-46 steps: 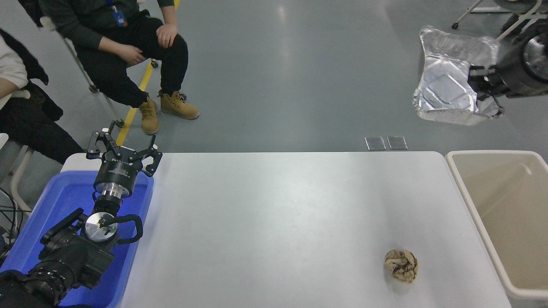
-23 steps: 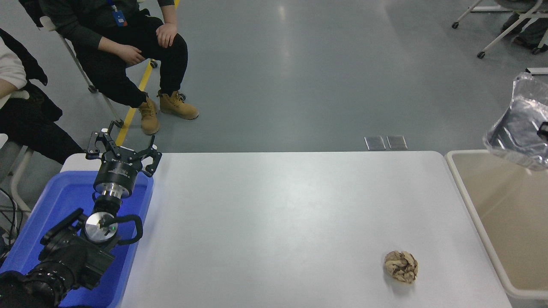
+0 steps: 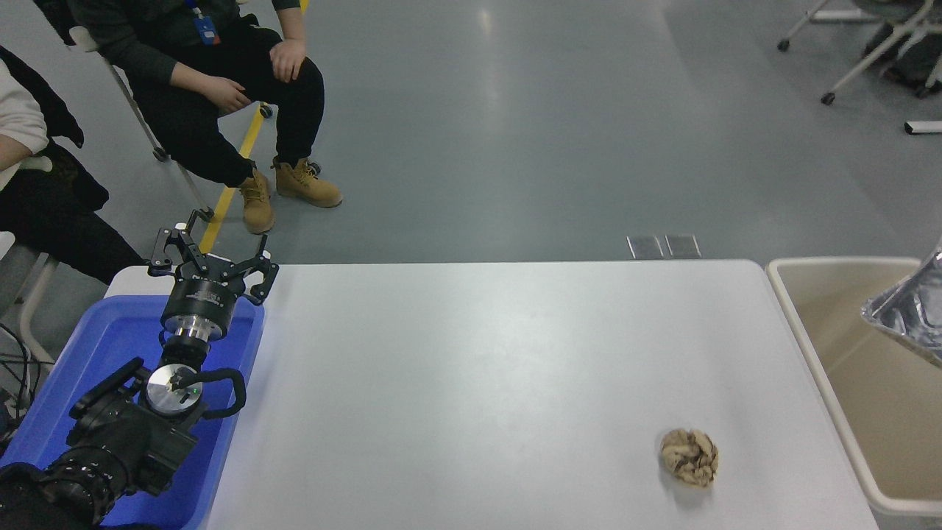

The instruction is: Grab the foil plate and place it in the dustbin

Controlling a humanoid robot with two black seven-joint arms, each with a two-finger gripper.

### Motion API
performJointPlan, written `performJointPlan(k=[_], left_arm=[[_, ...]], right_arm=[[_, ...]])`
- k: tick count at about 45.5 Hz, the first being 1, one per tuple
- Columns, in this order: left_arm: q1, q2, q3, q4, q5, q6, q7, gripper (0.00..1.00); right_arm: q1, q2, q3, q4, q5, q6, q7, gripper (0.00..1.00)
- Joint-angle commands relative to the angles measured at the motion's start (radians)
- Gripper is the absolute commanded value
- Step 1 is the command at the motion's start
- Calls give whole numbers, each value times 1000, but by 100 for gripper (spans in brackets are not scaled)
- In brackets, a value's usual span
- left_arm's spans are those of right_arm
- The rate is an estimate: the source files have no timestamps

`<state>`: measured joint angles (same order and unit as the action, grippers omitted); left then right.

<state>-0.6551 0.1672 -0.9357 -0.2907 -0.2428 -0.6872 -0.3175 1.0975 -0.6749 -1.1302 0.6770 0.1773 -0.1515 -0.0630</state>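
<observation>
While the shiny crinkled silver foil plate (image 3: 912, 318) hangs at 3 o'clock over the large beige plastic dustbin (image 3: 831, 346), only release remains, as judged; right claw is out of view. Left gripper (image 3: 211, 259) rests spread open at 9 o'clock

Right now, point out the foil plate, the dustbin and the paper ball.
foil plate (image 3: 912, 318): head view, its crinkled silver corner at the right edge.
dustbin (image 3: 802, 333): head view, its left rim.
paper ball (image 3: 689, 456): head view, its middle.
</observation>
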Motion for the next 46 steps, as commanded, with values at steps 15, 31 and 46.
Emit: performJointPlan(k=[15,31,46], left_arm=[[0,0,0,-1,0,0,0,99],[0,0,0,1,0,0,0,99],[0,0,0,1,0,0,0,99]], right_arm=[[-206,1,122,-94,7,-88,2,27],[-199,32,125,-77,-2,-71,2,100],[4,-64,280,-73,-4,-68,2,100]])
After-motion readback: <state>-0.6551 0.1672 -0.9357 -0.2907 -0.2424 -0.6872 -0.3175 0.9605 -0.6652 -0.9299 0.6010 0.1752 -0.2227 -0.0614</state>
